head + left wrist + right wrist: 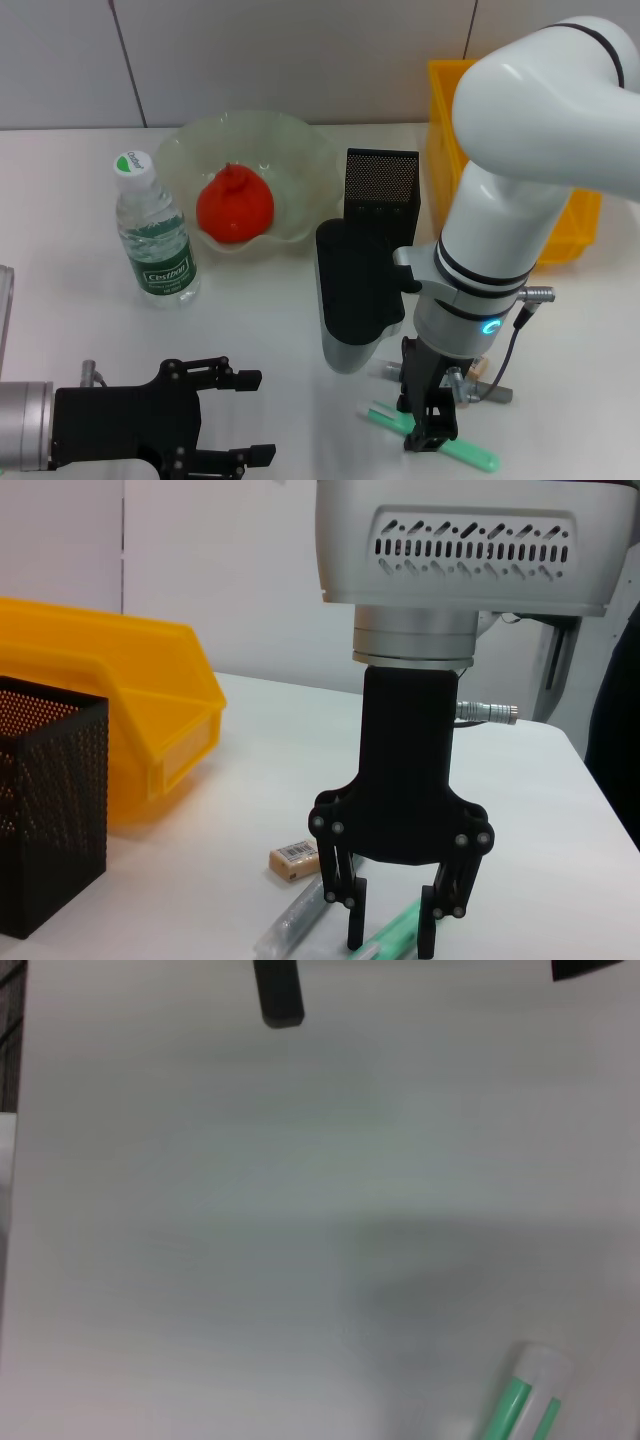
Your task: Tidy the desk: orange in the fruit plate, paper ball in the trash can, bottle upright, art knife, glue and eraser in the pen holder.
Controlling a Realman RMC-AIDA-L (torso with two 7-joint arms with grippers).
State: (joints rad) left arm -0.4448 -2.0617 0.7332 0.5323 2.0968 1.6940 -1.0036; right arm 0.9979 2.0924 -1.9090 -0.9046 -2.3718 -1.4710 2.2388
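the right end effector (428,425) points down at the near part of the white desk (270,320). its two black fingers (354,920) are spread a little, one on each side of a green knife (445,445) that lies flat on the desk. the finger tips are right down by the knife, but i cannot tell if they squeeze it. a clear glue stick (295,920) lies just beside the knife, and the small tan eraser (294,859) lies near them.

the left end effector (225,420) sits low at the near left side with its fingers spread wide and nothing in them.

the orange (234,205) is in the pale green fruit plate (300,150) at the back. the bottle (153,235) stands up just left of the plate. the black pen holder (381,185) stands right of the plate, and the yellow trash can (445,120) is behind the right arm
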